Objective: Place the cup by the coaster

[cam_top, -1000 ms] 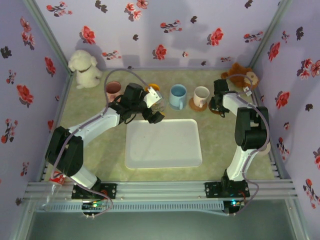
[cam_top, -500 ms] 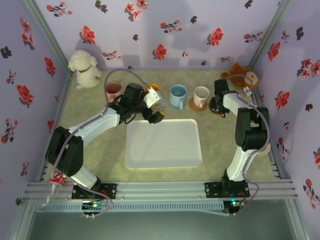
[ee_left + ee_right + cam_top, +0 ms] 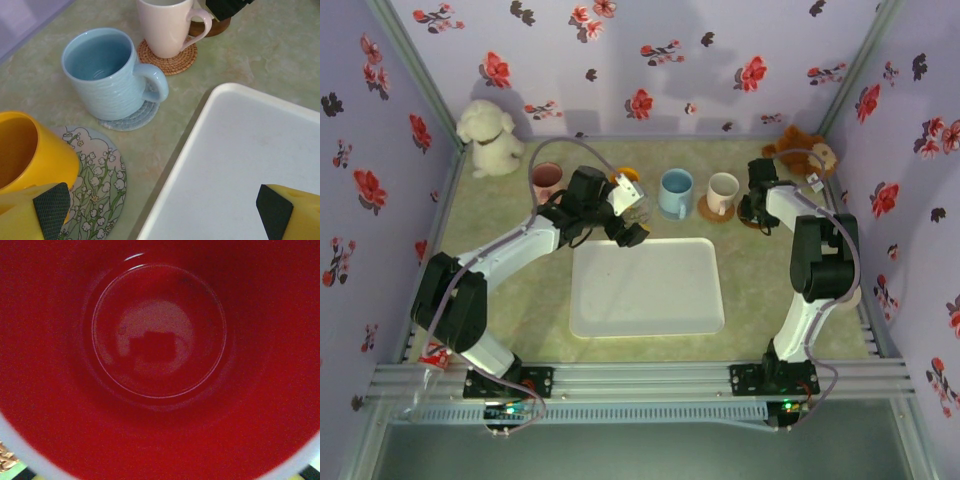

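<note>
A cup with a white rim and a glossy red inside (image 3: 160, 340) sits right under my right wrist camera. My right gripper (image 3: 752, 205) hangs over that spot at the back right, above a dark brown coaster (image 3: 215, 27); its jaws are hidden. My left gripper (image 3: 165, 215) is open over the gap between the white tray (image 3: 250, 165) and a floral coaster (image 3: 95, 185). A yellow cup (image 3: 30, 150) stands on that coaster, just beside the left fingertip (image 3: 50, 210).
A blue mug (image 3: 105, 75) rests on a grey-blue coaster (image 3: 135, 117), and a cream mug (image 3: 165, 25) on a woven coaster (image 3: 172, 60). A pink cup (image 3: 547, 180), a white plush dog (image 3: 490, 138) and a brown teddy (image 3: 805, 152) line the back.
</note>
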Available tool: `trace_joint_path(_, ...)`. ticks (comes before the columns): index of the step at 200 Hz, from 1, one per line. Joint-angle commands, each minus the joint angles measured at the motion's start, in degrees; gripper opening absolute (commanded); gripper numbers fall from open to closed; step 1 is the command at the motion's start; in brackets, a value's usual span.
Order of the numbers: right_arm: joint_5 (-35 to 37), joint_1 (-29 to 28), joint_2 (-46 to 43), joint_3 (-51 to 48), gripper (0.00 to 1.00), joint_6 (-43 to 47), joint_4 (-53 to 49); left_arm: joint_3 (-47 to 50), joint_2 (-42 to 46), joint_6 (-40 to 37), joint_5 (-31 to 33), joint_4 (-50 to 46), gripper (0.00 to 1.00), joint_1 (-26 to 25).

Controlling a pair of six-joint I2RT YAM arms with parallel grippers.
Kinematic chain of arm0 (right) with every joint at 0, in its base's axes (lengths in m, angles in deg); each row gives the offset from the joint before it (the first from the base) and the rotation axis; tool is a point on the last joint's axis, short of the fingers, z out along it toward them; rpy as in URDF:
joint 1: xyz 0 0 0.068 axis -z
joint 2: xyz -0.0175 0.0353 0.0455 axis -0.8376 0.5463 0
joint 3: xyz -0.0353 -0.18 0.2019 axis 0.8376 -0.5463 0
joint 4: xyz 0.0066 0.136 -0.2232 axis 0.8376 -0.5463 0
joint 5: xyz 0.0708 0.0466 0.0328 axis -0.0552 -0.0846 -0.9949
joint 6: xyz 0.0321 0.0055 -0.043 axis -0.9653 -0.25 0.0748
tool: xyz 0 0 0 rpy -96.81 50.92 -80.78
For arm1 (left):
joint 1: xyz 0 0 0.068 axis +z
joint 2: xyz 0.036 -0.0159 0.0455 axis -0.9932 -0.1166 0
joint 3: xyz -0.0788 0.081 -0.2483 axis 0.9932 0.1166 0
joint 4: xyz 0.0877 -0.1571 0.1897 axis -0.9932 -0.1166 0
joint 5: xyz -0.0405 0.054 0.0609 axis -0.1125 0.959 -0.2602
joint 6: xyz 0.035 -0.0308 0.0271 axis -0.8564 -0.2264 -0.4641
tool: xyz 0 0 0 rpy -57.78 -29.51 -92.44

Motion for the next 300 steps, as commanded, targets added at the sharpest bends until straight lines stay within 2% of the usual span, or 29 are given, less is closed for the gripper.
trace_joint_path(1, 0.7, 0.3, -2.9, 1.7, 0.43, -0.6, -2.8, -1.8, -1.0, 0.6, 0.6, 0.2, 0.99, -0.4)
trace_joint_path(71, -0.4, 0.2, -9.0, 0.1, 0.64, -1.3, -6.6, -1.2, 0.0, 0.8, 0.5, 0.2, 0.99, -0.4)
trace_joint_path(117, 1.0, 0.3, -17.8, -1.7, 0.81, -0.7, -9.0, -1.0, 2.6, 0.8, 2.5, 0.0, 0.99, -0.4)
trace_joint_path(139, 2.1, 0.2, -22.3, -1.8, 0.99, 0.4, -9.5, -0.6, 4.9, -0.1, 5.2, 0.1, 0.99, -0.2)
trace_joint_path(171, 3.3, 0.2, -30.0, -5.1, 0.99, 1.6, -4.5, -0.4, 9.3, 0.3, 13.3, 0.4, 0.99, 1.1)
trace_joint_path(202, 3.5, 0.3, -41.3, -17.9, 0.99, 3.9, 11.9, 3.1, 15.5, 3.4, 24.6, 4.9, 0.99, 3.9)
trace_joint_path(225, 4.6, 0.4, -47.9, -28.7, 0.99, 5.8, 24.8, 10.1, 22.2, 5.6, 30.8, 10.8, 0.99, 7.2)
trace_joint_path(249, 6.9, 0.4, -52.4, -38.1, 0.99, 7.4, 34.0, 17.9, 29.5, 7.5, 39.7, 15.2, 0.99, 10.8)
trace_joint_path(300, 11.4, 0.6, -55.9, -49.3, 0.99, 6.8, 44.3, 32.4, 44.6, 9.5, 47.0, 15.3, 0.99, 18.6)
